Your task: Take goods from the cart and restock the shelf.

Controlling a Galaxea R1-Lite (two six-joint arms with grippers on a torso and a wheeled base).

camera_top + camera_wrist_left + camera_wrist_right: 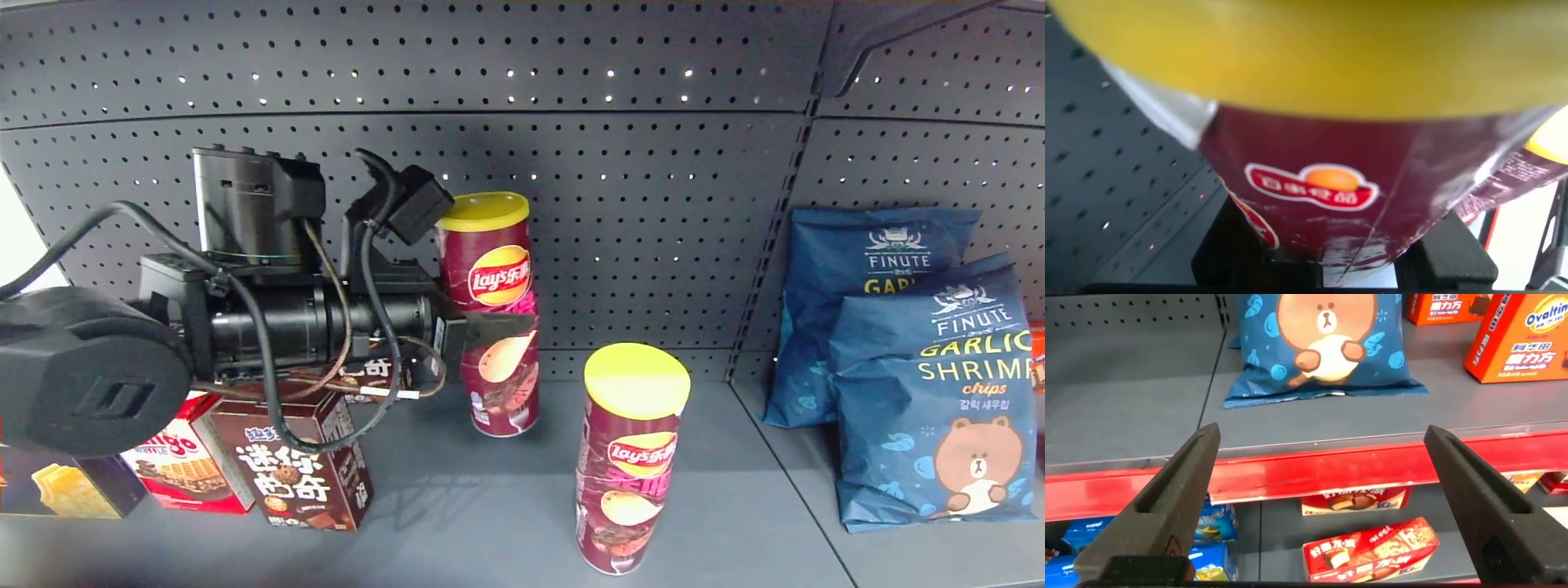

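Gray shelf | left gripper squeezes the tall can, right gripper wide apart | set it flat, clear of the other can

Blue chip bags stand at right, brown cookie box at left.

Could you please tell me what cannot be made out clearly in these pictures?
Head view: the far finger of the left gripper is hidden behind the held can.
Head view: the left arm covers the tops of the snack boxes.
Head view: the orange pack is cut off by the right edge.
Left wrist view: the can's lid is too close and blurred.
Right wrist view: the blue bag is cut off by the top edge.
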